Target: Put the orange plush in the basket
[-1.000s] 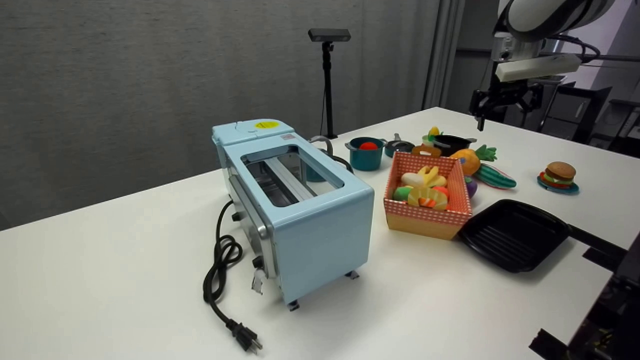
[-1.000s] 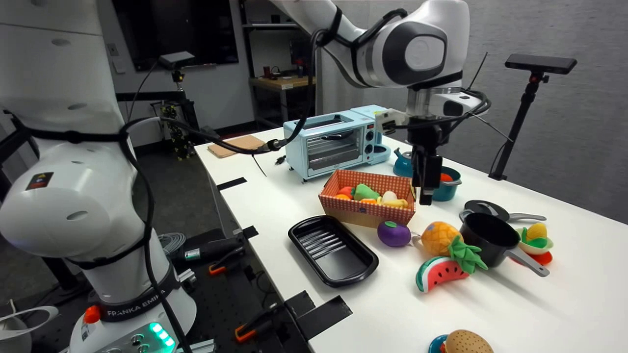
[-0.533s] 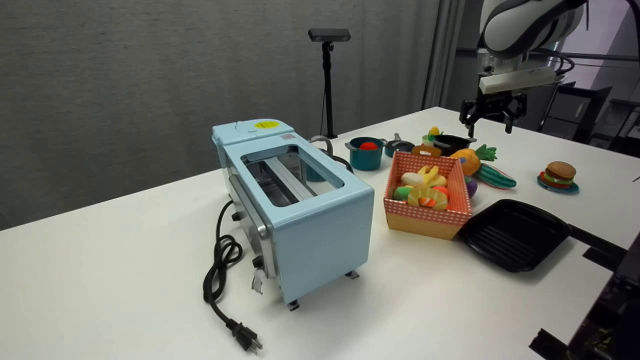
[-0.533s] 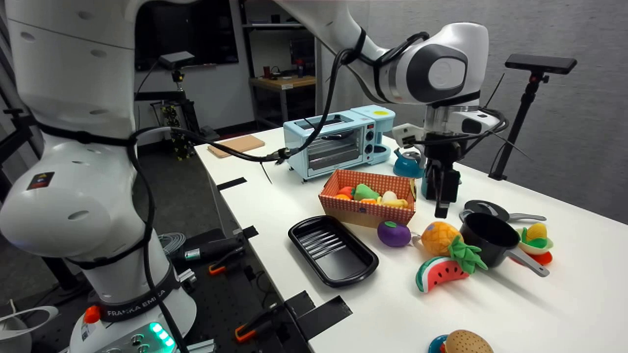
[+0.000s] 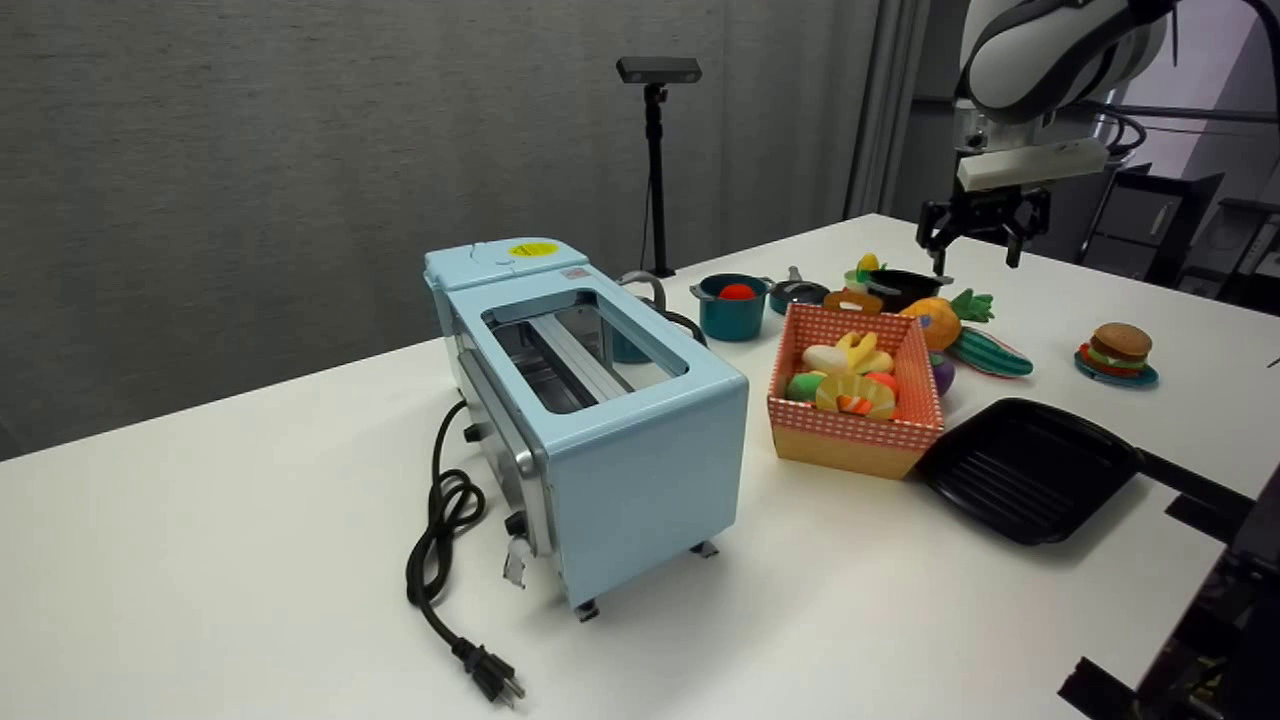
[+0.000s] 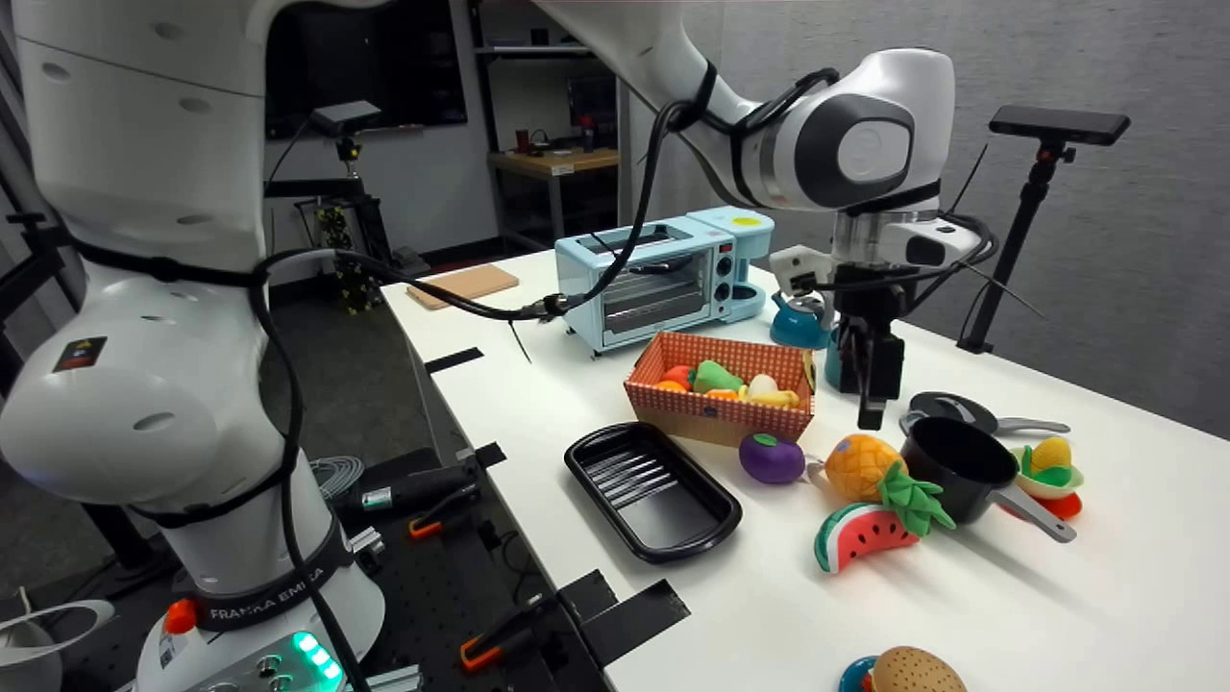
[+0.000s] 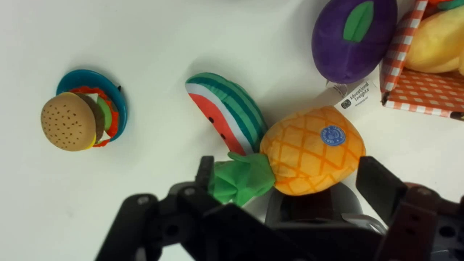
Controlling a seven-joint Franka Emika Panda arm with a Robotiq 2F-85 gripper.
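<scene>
In an exterior view, bare white worktop (image 6: 538, 413) runs from the left edge to a black, ridged, rectangular pan (image 6: 663, 500), with a light-blue, boxy toaster oven (image 6: 673, 298) further back. Between those two stands the low, orange-red checked basket (image 6: 716, 421), its walls flared, with colourful toy food (image 6: 719, 377) inside. A purple eggplant-shaped plush (image 6: 772, 461) sits just beside its wall. Further right, the orange pineapple-shaped plush (image 6: 862, 468) lies outside the basket; the wrist view shows a narrow band between them, partly covered by a white printed tag (image 7: 359, 95). Above this plush hangs the black two-fingered tool (image 5: 976, 262), fingers spread wide, tips apart from it. A red-and-green watermelon-slice plush (image 6: 860, 538) touches the pineapple. A black pot (image 6: 961, 471) crowds its right side; whether they touch, I cannot tell. At lower right, bare worktop reaches the view's border.
</scene>
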